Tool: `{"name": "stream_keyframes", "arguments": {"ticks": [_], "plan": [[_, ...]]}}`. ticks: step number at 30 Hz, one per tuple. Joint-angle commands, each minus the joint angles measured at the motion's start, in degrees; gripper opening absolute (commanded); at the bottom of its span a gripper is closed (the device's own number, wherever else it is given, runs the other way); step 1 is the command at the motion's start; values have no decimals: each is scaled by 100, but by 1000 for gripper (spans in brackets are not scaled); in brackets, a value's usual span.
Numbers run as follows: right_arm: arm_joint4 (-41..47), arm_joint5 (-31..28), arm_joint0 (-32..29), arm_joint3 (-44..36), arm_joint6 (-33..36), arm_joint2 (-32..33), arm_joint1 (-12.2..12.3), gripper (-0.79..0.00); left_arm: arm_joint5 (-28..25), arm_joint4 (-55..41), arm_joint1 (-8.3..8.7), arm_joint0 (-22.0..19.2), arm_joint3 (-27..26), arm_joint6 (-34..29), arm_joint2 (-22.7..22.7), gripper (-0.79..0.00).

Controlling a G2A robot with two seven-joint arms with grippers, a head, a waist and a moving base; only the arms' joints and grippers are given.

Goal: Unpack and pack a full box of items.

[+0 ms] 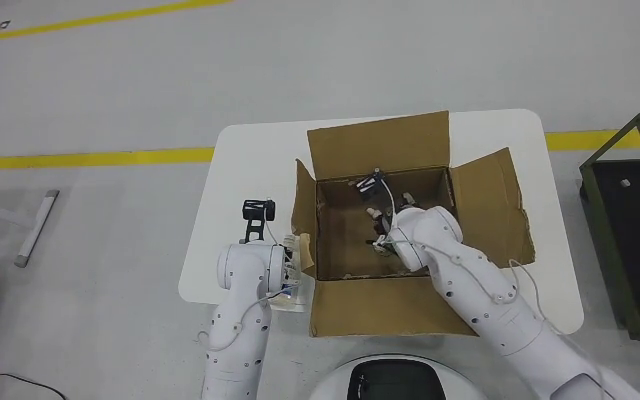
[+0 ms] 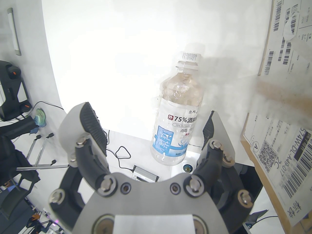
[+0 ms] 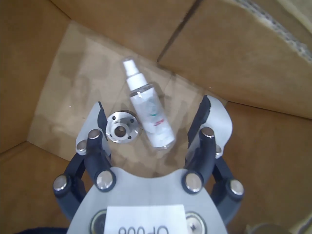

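Right end effector [image 3: 153, 104], released, hangs inside the box [image 1: 340, 245] with jaws spanning one spray bottle [image 3: 149, 109], presumably to lift it out; one metal flange [image 3: 121, 130] lies beside. Left end effector [image 2: 148, 112], also released, hovers over one clear bottle [image 2: 179, 113] on the worktop [image 1: 250, 160], at the box's 8 o'clock.

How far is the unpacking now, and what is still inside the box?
Not done yet: one clear bottle is out on the table beside the box. In hand: nothing; the right claw hangs open inside the box over a spray bottle, and the left claw is open by the clear bottle. Left: the spray bottle and a metal flange on the box floor, then repacking.
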Motion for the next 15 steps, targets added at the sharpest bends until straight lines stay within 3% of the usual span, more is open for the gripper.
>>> {"name": "stream_keyframes", "arguments": {"ticks": [1,15], "plan": [[-71,-169,14,48,160,34,11,-123,0,0,0,0,0,0,0,0],[58,-614,-77,76,360,6,-32,-129,0,0,0,0,0,0,0,0]]}}
